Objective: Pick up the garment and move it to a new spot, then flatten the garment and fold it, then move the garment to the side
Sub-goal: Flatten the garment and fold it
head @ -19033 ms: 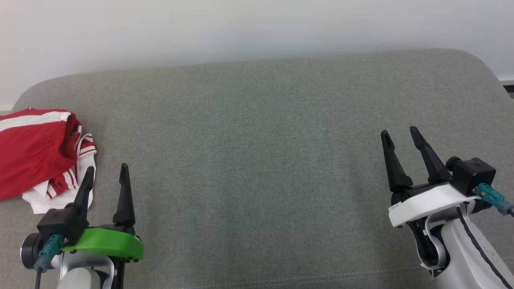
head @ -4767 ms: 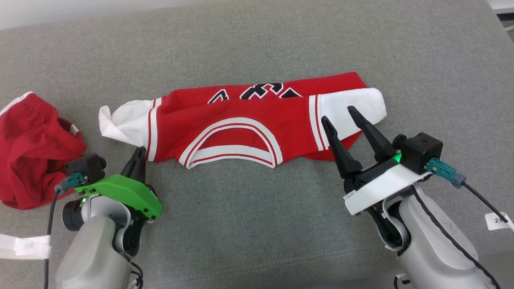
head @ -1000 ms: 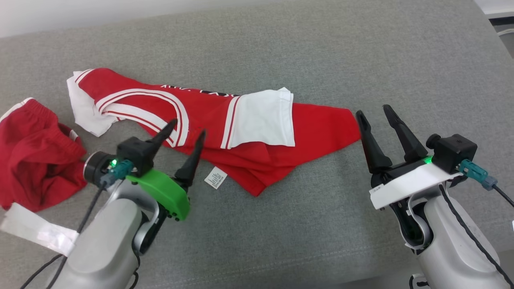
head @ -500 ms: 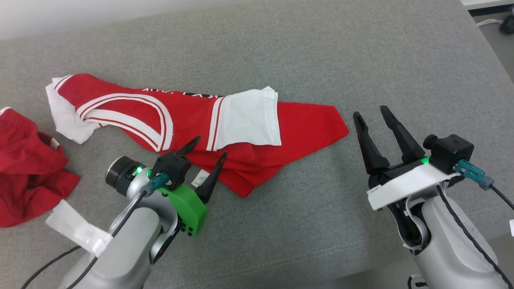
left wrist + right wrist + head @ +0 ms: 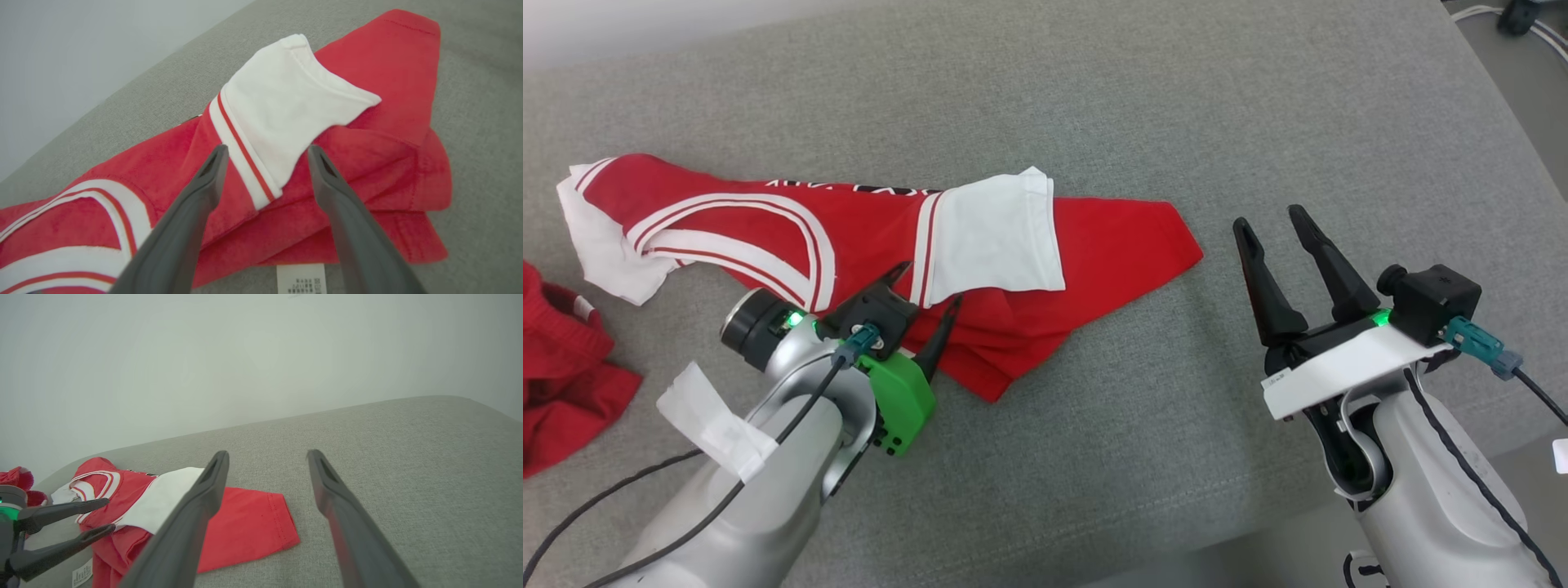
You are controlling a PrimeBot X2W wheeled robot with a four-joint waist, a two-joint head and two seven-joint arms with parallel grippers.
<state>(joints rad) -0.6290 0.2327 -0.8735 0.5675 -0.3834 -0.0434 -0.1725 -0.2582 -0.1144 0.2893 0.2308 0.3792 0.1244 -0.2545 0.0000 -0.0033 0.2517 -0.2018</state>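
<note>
The garment point(image 5: 1111, 237) is a red jersey with white trim, lying crumpled across the grey cushion. Its white sleeve point(image 5: 992, 233) is folded over the red body. My left gripper point(image 5: 929, 284) hovers open over the jersey's near edge, fingers straddling the sleeve's striped cuff point(image 5: 245, 163), holding nothing. In the left wrist view the left gripper point(image 5: 267, 149) points at the sleeve point(image 5: 294, 102), and a white label point(image 5: 301, 277) lies below it. My right gripper point(image 5: 1267, 218) stands open to the right of the jersey's red corner, apart from it. The right wrist view shows the right gripper point(image 5: 267, 453), the jersey point(image 5: 245, 522) and the left gripper point(image 5: 108, 514).
A second red garment point(image 5: 556, 400) lies bunched at the far left. The grey cushion point(image 5: 1094, 98) runs back to a pale wall point(image 5: 261, 355). Its front edge passes by my right arm, with floor and cables point(image 5: 1503, 12) beyond the right corner.
The head camera has swung, shifting the whole picture leftward. My left gripper has moved along the jersey from the collar to the white sleeve. The right gripper has lowered a little; both stay open.
</note>
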